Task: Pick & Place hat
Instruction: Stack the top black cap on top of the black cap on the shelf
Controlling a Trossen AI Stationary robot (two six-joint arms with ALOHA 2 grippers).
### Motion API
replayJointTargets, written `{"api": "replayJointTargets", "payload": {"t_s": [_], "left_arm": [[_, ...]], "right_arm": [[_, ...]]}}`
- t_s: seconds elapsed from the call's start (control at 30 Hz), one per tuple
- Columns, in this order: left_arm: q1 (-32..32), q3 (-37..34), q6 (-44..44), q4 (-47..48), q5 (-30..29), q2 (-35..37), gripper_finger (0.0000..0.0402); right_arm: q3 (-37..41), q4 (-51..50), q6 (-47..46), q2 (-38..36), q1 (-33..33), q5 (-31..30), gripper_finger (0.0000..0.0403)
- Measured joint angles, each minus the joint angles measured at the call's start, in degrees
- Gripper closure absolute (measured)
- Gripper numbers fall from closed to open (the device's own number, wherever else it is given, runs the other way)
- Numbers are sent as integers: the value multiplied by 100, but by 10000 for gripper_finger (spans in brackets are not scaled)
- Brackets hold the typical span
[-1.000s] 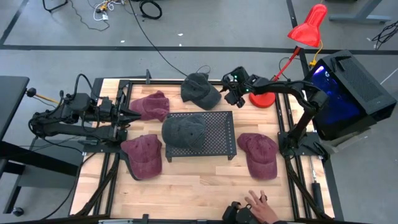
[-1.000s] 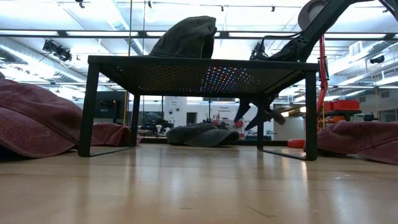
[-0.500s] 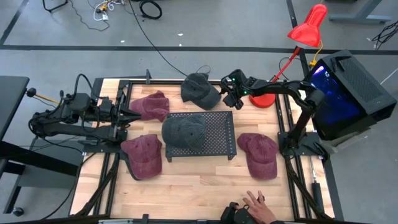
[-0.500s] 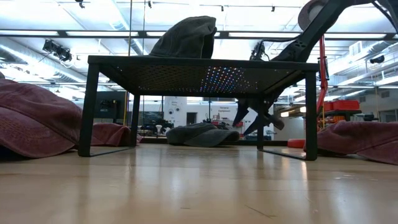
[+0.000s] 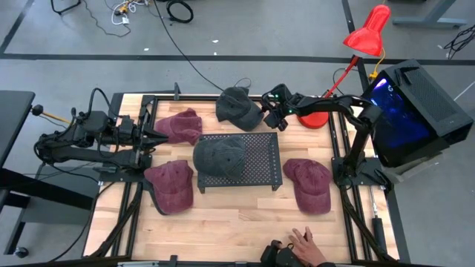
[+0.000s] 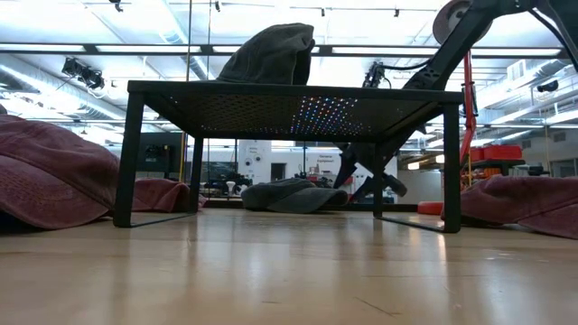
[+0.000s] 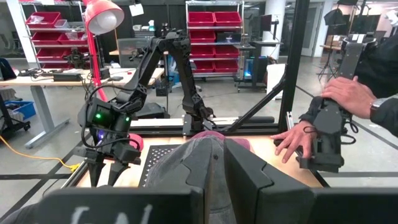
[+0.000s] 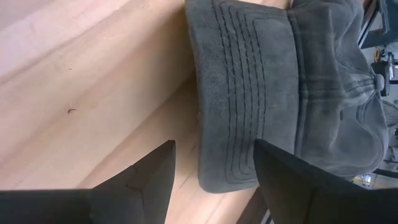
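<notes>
A grey hat (image 5: 239, 108) lies on the table's far side, crown up, with its brim (image 8: 230, 112) flat on the wood. My right gripper (image 5: 270, 119) hangs open just right of it, slanting down. In the right wrist view its two fingers stand either side of the brim's end, clear of it (image 8: 214, 180). In the low view it shows behind the stand (image 6: 370, 179). A second grey hat (image 5: 220, 156) sits on the black perforated stand (image 5: 260, 167). My left gripper (image 5: 157, 136) waits shut at the table's left, level.
Three maroon hats lie around the stand: far left (image 5: 180, 126), near left (image 5: 171, 185) and near right (image 5: 308, 184). A red lamp's base (image 5: 315, 117) stands just right of my right gripper. A person's hand (image 5: 304, 241) rests at the table's near edge.
My right gripper has sunk toward the table and moved a little toward the table's left, closer to the far grey hat's brim. It has stayed open. The hats have not moved.
</notes>
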State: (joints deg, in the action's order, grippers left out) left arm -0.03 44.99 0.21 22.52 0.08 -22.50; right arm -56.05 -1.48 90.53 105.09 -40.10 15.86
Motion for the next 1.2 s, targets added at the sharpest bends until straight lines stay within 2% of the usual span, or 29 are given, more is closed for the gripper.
{"api": "replayJointTargets", "payload": {"t_s": [0.27,0.83,1.2], "left_arm": [[0,0,0,0,0,0,353],[0,0,-1,2,-2,2,353],[2,0,0,2,-1,0,353]], "right_arm": [[0,46,-157,17,4,-215,198],[-2,280,-822,12,4,-336,343],[-2,282,-1176,-87,7,-344,363]]}}
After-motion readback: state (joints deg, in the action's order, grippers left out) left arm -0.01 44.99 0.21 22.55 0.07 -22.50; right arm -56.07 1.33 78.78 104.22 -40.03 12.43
